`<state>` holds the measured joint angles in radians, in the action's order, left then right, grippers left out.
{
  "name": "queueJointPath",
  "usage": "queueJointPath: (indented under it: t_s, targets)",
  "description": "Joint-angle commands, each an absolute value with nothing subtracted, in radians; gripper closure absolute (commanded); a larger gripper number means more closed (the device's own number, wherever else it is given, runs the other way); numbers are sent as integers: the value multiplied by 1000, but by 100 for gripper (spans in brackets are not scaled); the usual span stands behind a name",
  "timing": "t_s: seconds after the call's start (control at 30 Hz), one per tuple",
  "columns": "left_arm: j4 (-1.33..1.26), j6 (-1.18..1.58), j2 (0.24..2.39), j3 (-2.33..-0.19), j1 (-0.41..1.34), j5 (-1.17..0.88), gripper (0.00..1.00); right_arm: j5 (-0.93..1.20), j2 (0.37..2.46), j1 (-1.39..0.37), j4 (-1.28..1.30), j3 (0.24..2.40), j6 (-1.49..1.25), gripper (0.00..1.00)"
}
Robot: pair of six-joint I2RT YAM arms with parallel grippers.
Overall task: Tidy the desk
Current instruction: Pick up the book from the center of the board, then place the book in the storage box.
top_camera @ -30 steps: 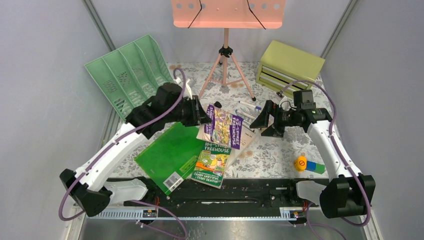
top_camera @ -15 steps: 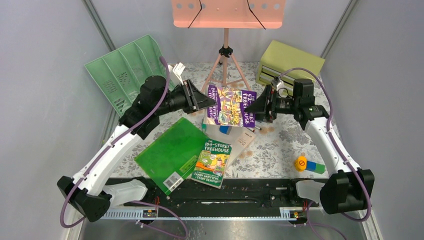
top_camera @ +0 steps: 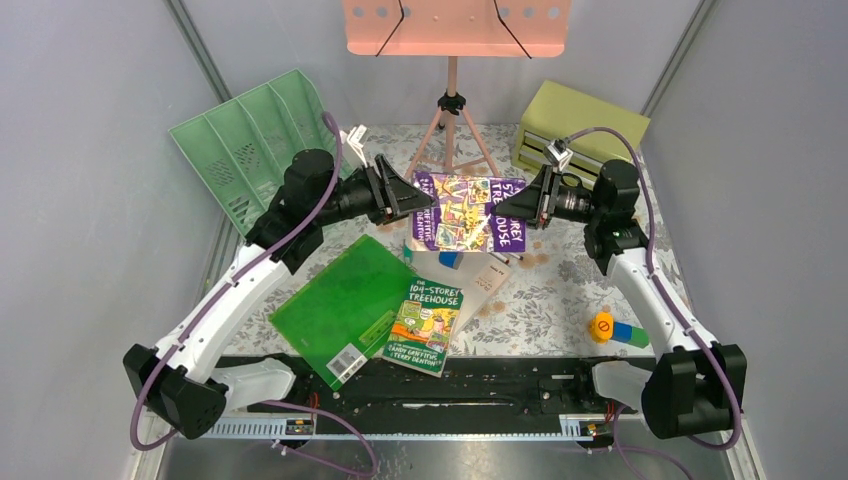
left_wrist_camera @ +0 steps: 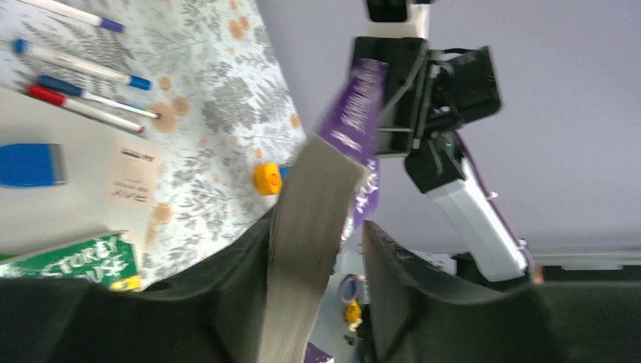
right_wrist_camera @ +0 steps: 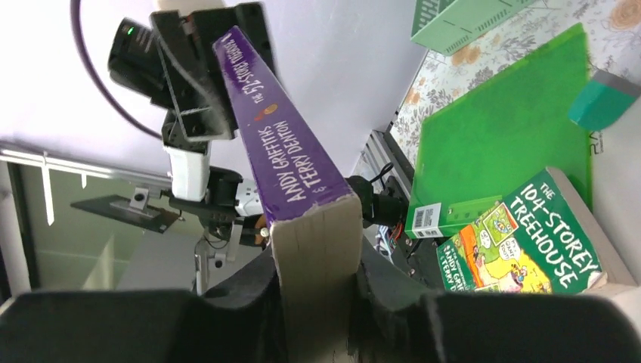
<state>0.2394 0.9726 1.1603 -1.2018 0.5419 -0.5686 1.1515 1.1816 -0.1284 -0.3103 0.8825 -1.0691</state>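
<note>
Clamping raised purple book [top_camera: 468, 212], previously wide right jaws; left jaws slack around it.

Clearly a robot test cell in a lab, not anybody's office. Boxed in on three sides by bare grey walls [top_camera: 90, 150], metal posts [top_camera: 197, 45] in the corners. Down at the near edge, a black rail [top_camera: 500, 385] with a left arm [top_camera: 230, 300] and a right arm [top_camera: 650, 300] bolted on, purple cables [top_camera: 603, 131] looping off them. Laid out on the flower-print desk [top_camera: 560, 300] like props: a green file tray [top_camera: 250, 140], a pink music stand [top_camera: 455, 25], an olive drawer box [top_camera: 580, 125], a purple book [top_camera: 468, 212], a green book [top_camera: 425, 325], markers [left_wrist_camera: 83, 65], toy blocks [top_camera: 615, 330].
</note>
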Motion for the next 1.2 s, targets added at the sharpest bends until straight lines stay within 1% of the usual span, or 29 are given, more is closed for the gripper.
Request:
queueJointPath:
  t_s: [0.0, 0.03, 0.07, 0.17, 0.2, 0.27, 0.4, 0.5, 0.7, 0.93, 1.03, 1.17]
  targets:
    - [217, 966, 1134, -1212, 528, -573, 45, 1210, 1155, -139, -469, 887, -1148, 95]
    - [237, 956, 1129, -1216, 526, -559, 38, 1214, 1158, -138, -493, 888, -1165, 100]
    - [265, 943, 1128, -1220, 523, -539, 35, 1217, 1161, -138, -512, 891, -1177, 100]
    - [408, 911, 1121, -1264, 512, -431, 31, 1205, 1168, -139, -536, 904, -1204, 100]
    - [494, 903, 1120, -1283, 508, -378, 31, 1196, 1169, -139, -537, 909, -1208, 100]
    - [557, 891, 1114, -1298, 495, -317, 30, 1170, 1171, -138, -512, 924, -1203, 100]
    - [534, 888, 1081, -1273, 471, -347, 28, 1123, 1170, -138, -458, 946, -1191, 100]
    - [464, 905, 1062, -1226, 468, -403, 24, 1111, 1174, -138, -469, 947, -1213, 100]
    - [201, 1026, 1053, -1089, 467, -560, 23, 1104, 1179, -138, -489, 938, -1256, 100]
    - [184, 1033, 1085, -1089, 469, -608, 24, 1113, 1196, -138, -527, 926, -1312, 100]
    - [151, 1034, 1097, -1092, 485, -644, 26, 1101, 1201, -138, -475, 926, -1295, 100]
    - [67, 1051, 1093, -1080, 510, -684, 31, 1067, 1200, -138, -333, 926, -1226, 100]
